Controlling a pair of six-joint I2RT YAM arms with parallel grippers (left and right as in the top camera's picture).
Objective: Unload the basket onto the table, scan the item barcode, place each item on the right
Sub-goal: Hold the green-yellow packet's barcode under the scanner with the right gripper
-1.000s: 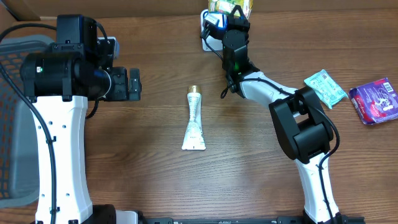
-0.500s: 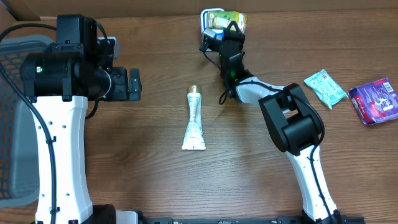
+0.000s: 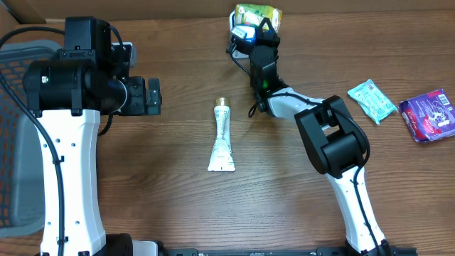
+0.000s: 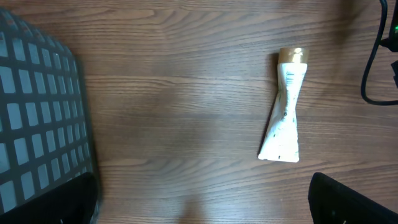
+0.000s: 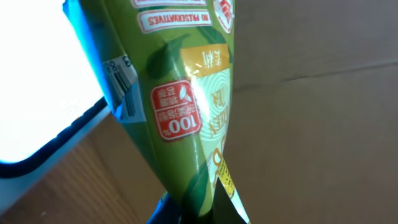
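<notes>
Overhead and left wrist (nearer) share tube (image 3: 222, 139)

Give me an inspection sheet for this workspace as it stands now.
Surface: brown wooden table, bare wood between the items.
Job's things: green foil snack packet held over the blue and white scanner at the far edge; its barcode sits beside the bright scanner window.
Clutter: white squeeze tube with gold cap lying mid-table; teal sachet and purple packet on the right.
Grippers: left gripper open, empty; right gripper shut on the green packet.
Cables: black cable looping beside the right arm; left-arm cable arching over the basket.
Surroundings: grey mesh basket at the left edge.
</notes>
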